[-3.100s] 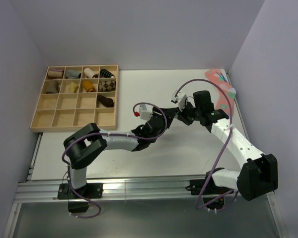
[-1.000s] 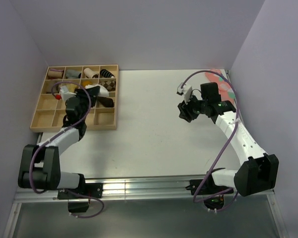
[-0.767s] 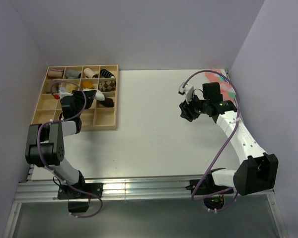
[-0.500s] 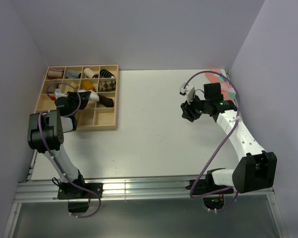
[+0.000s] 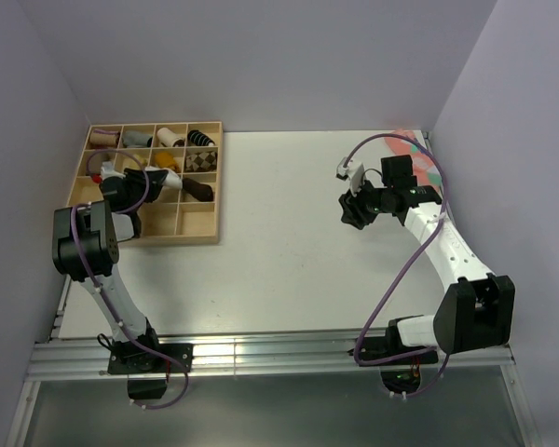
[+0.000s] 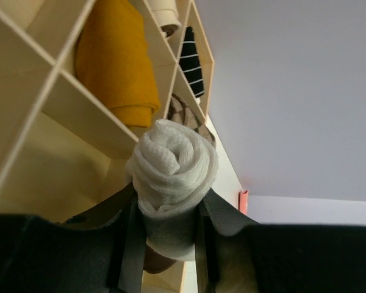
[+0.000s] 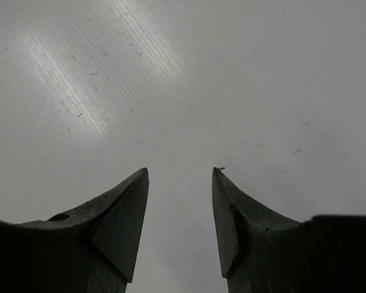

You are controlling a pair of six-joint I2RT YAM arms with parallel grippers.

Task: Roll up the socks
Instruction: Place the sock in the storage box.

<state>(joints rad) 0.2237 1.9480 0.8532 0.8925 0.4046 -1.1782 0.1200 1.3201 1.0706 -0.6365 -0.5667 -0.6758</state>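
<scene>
No writing, label, brand or number can be read in any view. The socks [image 6: 172,177] and the wooden tray [image 5: 140,239] show plain surfaces, with no legible marks.

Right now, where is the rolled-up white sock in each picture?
Top external: the white sock roll is at the left, over the wooden tray.
Left wrist: it is in the middle of the picture, pinched between the jaws.
Right wrist: not in it; only bare table and open jaws.
Shared landmark: the black-and-white striped roll in the tray's corner compartment, seen from the top and the left wrist.
</scene>
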